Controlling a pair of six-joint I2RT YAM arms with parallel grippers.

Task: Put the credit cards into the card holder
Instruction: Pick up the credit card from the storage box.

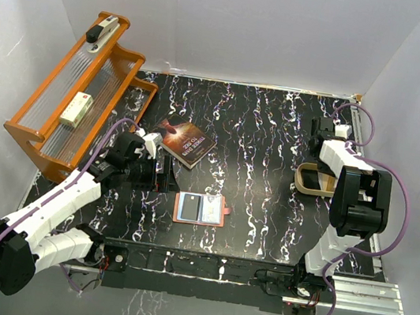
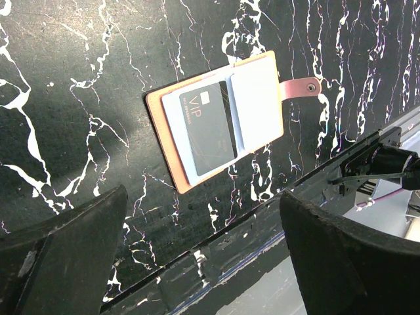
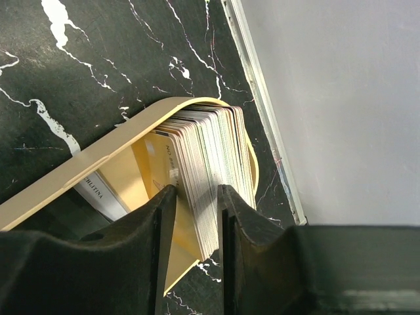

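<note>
The reddish-brown card holder point(image 1: 200, 209) lies open on the black marble table. In the left wrist view the card holder point(image 2: 262, 98) has a dark VIP card point(image 2: 209, 128) in a pale blue-white sleeve point(image 2: 174, 125), with its snap tab point(image 2: 298, 87) to the right. My left gripper point(image 1: 161, 175) is just left of it, open and empty point(image 2: 203, 262). My right gripper point(image 1: 322, 143) is at the beige-gold tin point(image 1: 305, 187). In the right wrist view it point(image 3: 195, 193) is closing on part of an upright stack of credit cards point(image 3: 203, 151) in the tin point(image 3: 98, 157).
A dark paperback book point(image 1: 186, 142) lies behind the left gripper. An orange rack point(image 1: 74, 104) stands at the far left. A white card point(image 3: 102, 193) lies flat in the tin. The table's front edge point(image 2: 262, 216) runs close below the card holder. White walls enclose the table.
</note>
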